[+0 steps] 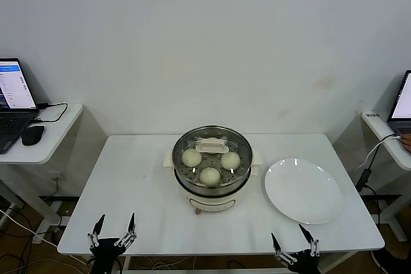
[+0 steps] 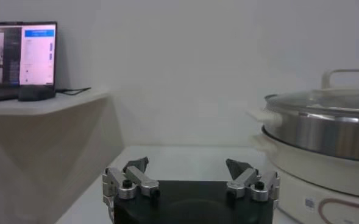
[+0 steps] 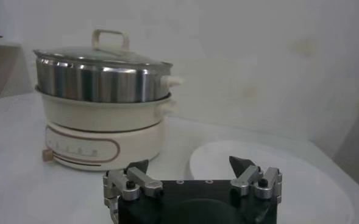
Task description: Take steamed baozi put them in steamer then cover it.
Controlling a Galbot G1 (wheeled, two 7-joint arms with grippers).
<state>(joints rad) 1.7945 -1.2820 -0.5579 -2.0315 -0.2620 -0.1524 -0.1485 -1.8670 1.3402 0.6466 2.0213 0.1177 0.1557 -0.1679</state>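
The steamer (image 1: 212, 192) stands at the middle of the white table, a steel pot on a cream-white base. The clear glass cover (image 1: 187, 140) with its cream-white handle (image 1: 212, 147) sits on the pot. Through the glass I see three baozi (image 1: 210, 175). The steamer also shows in the left wrist view (image 2: 325, 131) and the right wrist view (image 3: 100, 82), lid on. My left gripper (image 1: 114, 227) is open and empty at the table's front left edge. My right gripper (image 1: 292, 237) is open and empty at the front right edge.
An empty white plate (image 1: 302, 190) lies right of the steamer, also in the right wrist view (image 3: 301, 176). Side desks with laptops stand far left (image 1: 16, 104) and far right (image 1: 401, 104). A cable (image 1: 372, 152) hangs off the right desk.
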